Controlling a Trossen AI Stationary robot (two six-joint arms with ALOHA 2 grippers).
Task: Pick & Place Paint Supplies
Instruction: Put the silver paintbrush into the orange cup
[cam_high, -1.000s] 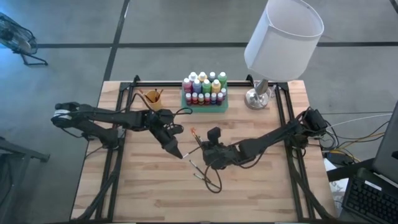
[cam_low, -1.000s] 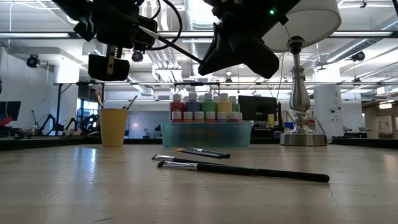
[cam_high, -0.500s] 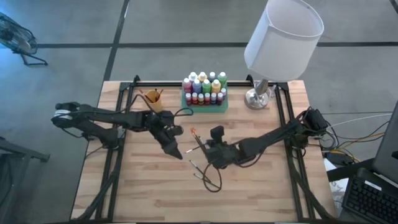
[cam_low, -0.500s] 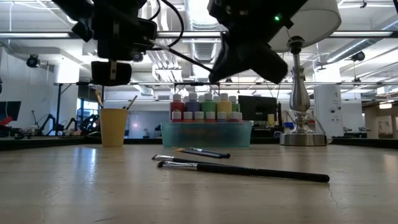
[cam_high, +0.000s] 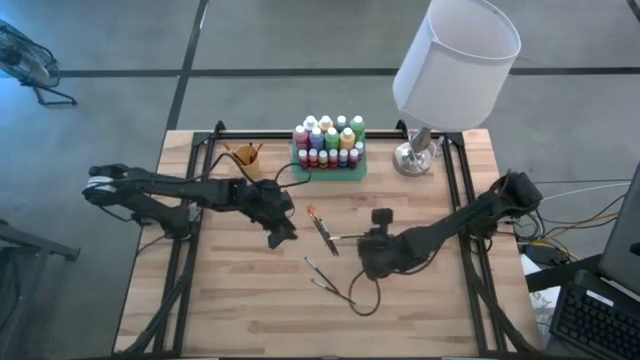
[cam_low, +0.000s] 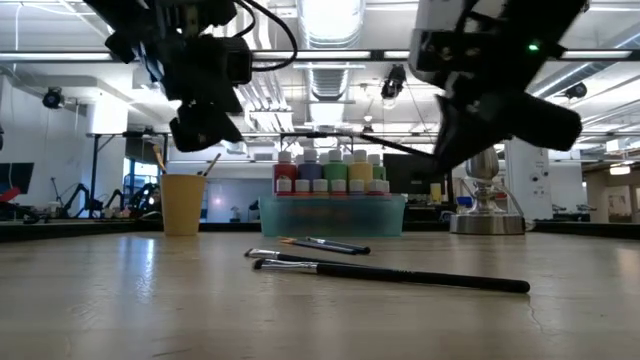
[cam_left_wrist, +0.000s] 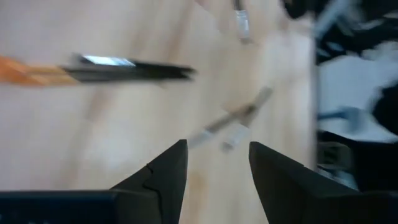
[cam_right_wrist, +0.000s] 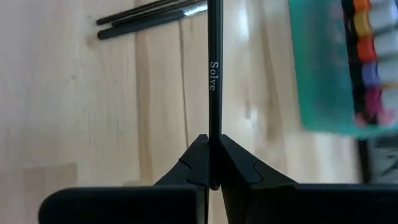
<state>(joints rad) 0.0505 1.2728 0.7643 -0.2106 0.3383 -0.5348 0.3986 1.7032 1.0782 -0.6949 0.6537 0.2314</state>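
Lighting: even, bright, diffuse overhead light; ceiling strip fixtures (cam_low: 330, 15) are blown out to white glare in the low view. Shadows: soft and faint on the wooden table (cam_high: 240, 310). Blur: heavy smearing is seen in the left wrist view; the green tray (cam_right_wrist: 323, 68) is rendered out of focus. Foreground tabletop in the low view is softened.

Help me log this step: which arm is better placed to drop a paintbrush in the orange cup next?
Right, probably. The right gripper is shut on a paintbrush, lifted off the table. The left gripper is open and empty above the loose brushes, though it sits nearer the orange cup.
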